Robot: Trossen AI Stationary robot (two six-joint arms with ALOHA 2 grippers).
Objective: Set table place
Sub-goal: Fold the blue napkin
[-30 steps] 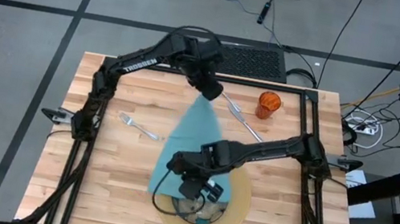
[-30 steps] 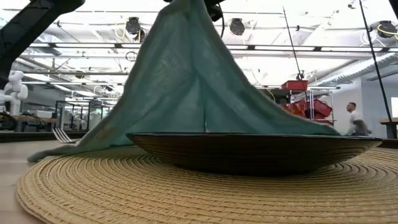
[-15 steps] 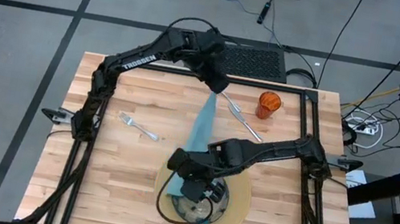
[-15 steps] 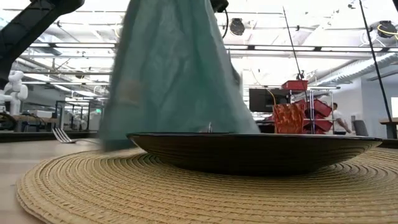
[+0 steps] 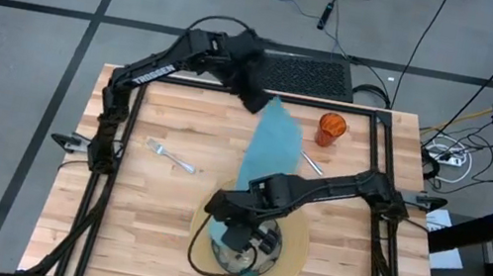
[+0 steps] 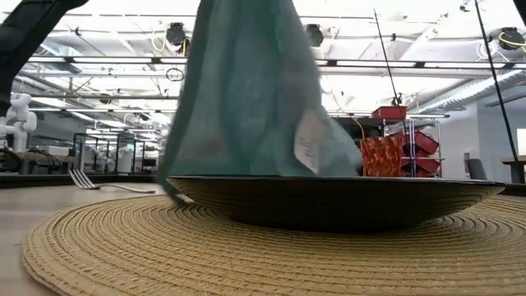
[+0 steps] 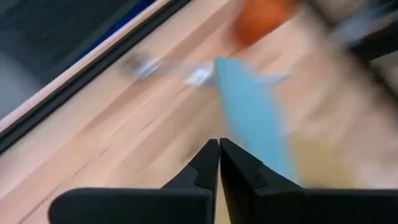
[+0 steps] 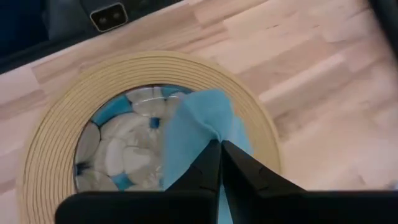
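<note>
My right arm holds one teal cloth napkin (image 5: 273, 148) over my light plank table (image 5: 145, 201).
Largest first: the round tan woven mat (image 5: 290, 266) lies at six o'clock, bearing the patterned glass plate (image 8: 124, 146). My left gripper (image 5: 251, 97), at twelve, is shut and empty beside the napkin's far corner; my right gripper (image 5: 235, 218), above the plate, pinches its near end. I judge the cloth light, limp and slippery: grip corners. Small orange cup (image 5: 330, 128) at one, silver fork (image 5: 171, 156) at nine.
</note>
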